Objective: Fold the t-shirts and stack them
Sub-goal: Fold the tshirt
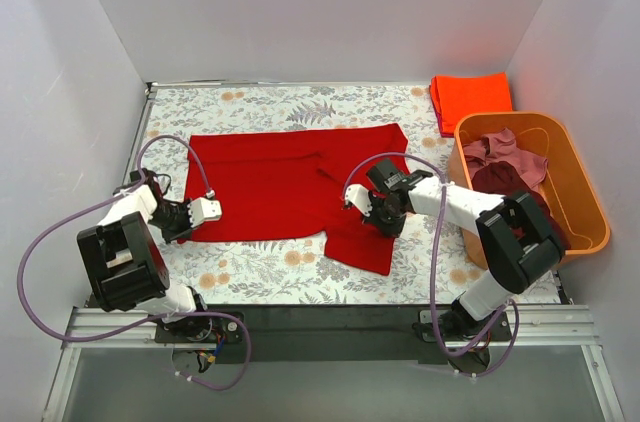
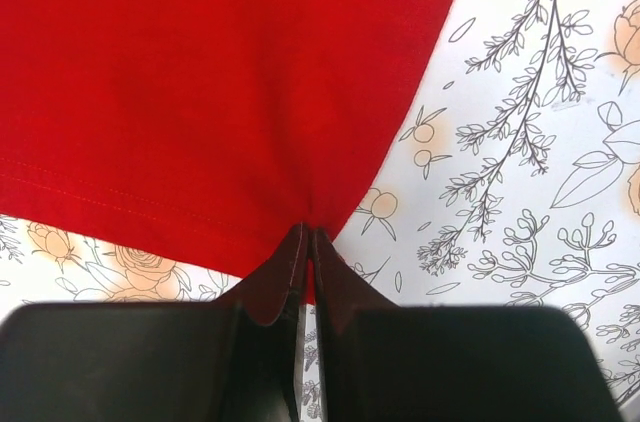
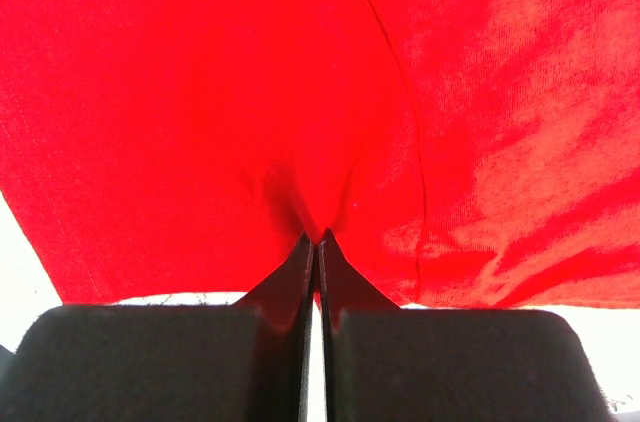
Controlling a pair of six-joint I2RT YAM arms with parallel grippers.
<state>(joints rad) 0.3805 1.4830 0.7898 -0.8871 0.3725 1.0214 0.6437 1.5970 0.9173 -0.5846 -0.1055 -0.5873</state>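
A bright red t-shirt lies spread across the floral table, one part hanging toward the near edge at its right. My left gripper sits at the shirt's near-left hem; in the left wrist view the jaws are shut, pinching the red cloth at its edge. My right gripper is at the shirt's middle right, shut on a pinched fold of the same red cloth. An orange-red t-shirt lies folded at the back right.
An orange plastic tub stands at the right edge, holding a dusty pink shirt and a maroon one. White walls close in the table on three sides. Purple cables loop beside both arms.
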